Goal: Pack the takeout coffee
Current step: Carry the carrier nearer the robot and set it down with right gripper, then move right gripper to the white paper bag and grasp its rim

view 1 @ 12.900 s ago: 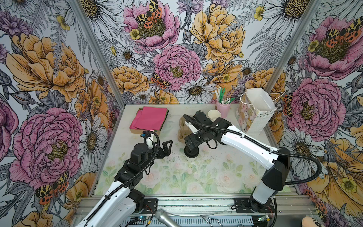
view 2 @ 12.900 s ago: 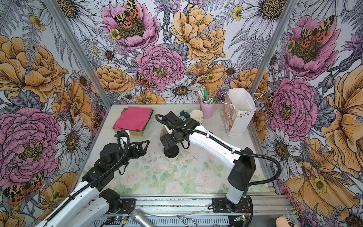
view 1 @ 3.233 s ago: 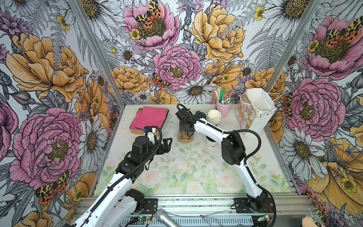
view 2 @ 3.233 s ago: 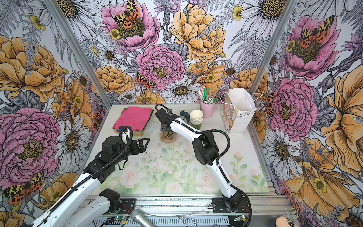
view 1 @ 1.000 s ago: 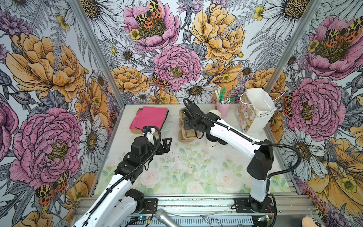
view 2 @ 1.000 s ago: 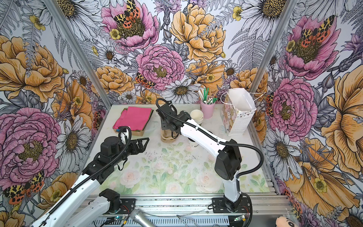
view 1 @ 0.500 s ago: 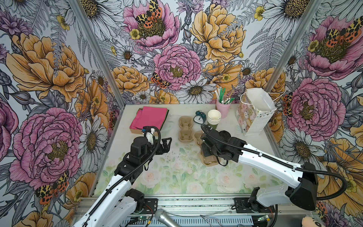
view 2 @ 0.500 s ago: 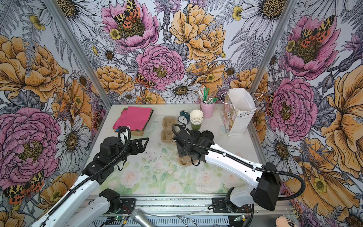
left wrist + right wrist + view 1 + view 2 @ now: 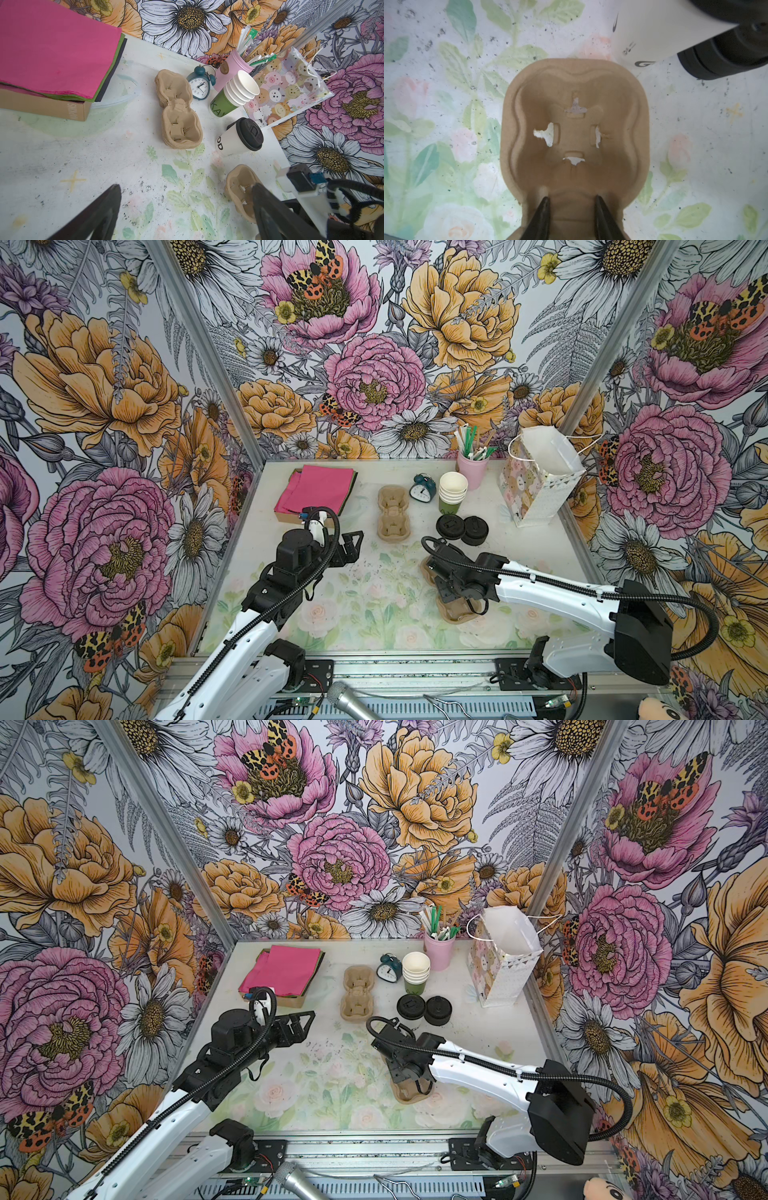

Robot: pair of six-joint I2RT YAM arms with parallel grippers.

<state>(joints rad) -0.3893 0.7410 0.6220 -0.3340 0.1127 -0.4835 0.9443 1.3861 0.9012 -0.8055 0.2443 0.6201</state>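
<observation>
1. In both top views the whole table is overlooked steeply from high above.
2. Beyond the left pincer, the table is viewed obliquely.
3. Just beyond the right pincer, the cup carrier, shared by all views, is viewed closely.

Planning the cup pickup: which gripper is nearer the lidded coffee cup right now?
Right. The right gripper, letting go of the cardboard carrier, sits just in front of the lidded cup; the open left gripper hovers farther off, to its left.

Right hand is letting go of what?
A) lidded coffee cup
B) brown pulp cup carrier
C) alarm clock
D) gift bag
B: in the right wrist view the right hand is letting go of the middle ridge of the single cup carrier, while the takeout coffee stands apart, untouched.
</observation>
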